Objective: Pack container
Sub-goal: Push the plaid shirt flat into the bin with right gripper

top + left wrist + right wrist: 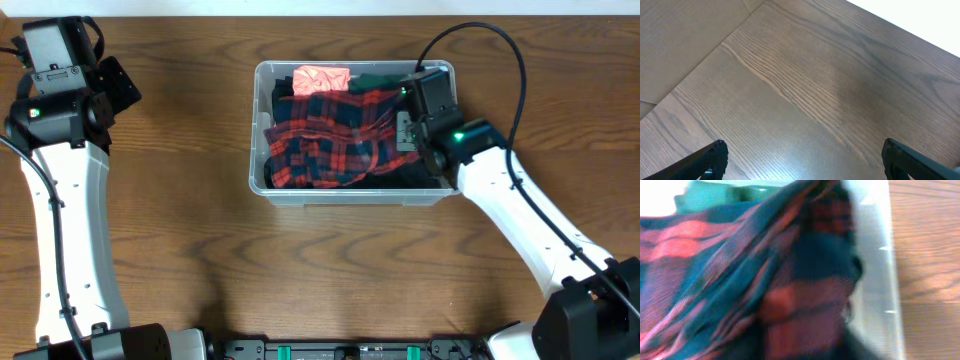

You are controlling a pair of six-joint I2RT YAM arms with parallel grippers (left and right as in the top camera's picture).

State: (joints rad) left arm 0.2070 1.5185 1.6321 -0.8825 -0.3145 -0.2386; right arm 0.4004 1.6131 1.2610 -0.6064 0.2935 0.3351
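Right gripper (405,132) hovers near container's (350,197) right rim.

Brown wood-grain table (330,270), evenly lit

The left arm (70,200) runs up the frame's left edge, the left pincer (805,152) spread wide. The right arm (520,210) reaches from lower right toward centre; the right pincer's spread cannot be told.
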